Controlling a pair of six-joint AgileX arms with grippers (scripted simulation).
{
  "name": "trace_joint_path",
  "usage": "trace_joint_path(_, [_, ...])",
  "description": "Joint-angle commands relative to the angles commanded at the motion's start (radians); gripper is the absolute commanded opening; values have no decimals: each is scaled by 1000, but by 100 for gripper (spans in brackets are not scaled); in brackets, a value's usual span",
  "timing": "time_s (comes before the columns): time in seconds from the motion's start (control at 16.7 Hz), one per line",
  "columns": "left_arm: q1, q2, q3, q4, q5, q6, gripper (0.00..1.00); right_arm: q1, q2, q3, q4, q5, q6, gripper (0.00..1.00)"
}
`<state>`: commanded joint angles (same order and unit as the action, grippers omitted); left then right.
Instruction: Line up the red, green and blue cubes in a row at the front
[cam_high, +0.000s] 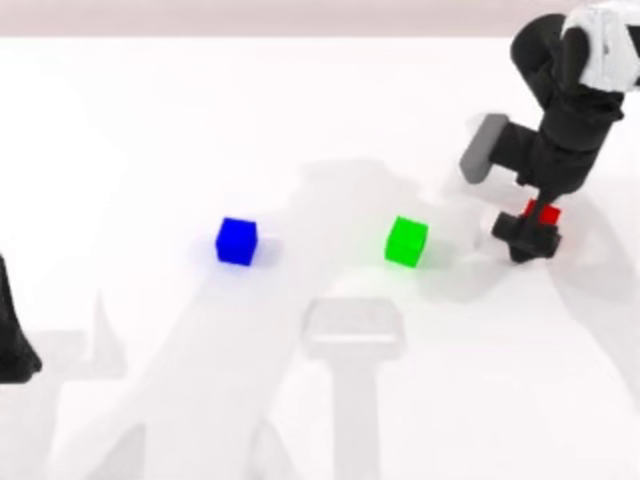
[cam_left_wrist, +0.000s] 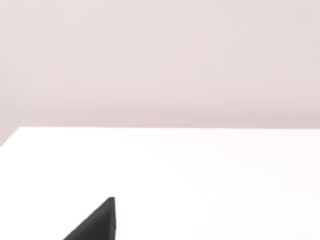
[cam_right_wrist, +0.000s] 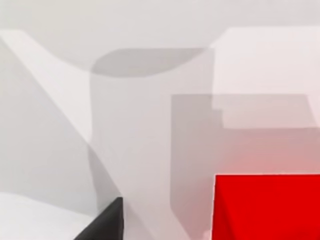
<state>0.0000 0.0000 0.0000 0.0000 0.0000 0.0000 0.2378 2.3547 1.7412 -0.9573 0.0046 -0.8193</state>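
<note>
top view: right gripper over matte red cube

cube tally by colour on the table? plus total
red cube: 1, under the right tool
green cube: 1
blue cube: 1
Total: 3 cubes

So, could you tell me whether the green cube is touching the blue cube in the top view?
No, the green cube sits well apart from the blue cube, with bare table between them.
</note>
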Motion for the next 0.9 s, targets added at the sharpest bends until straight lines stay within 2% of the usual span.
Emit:
trace_joint_path(0.6, [0,0,0,0,0,0,100,0,0,0,0,0,0,2])
trace_joint_path(0.9, [0,0,0,0,0,0,100,0,0,0,0,0,0,0])
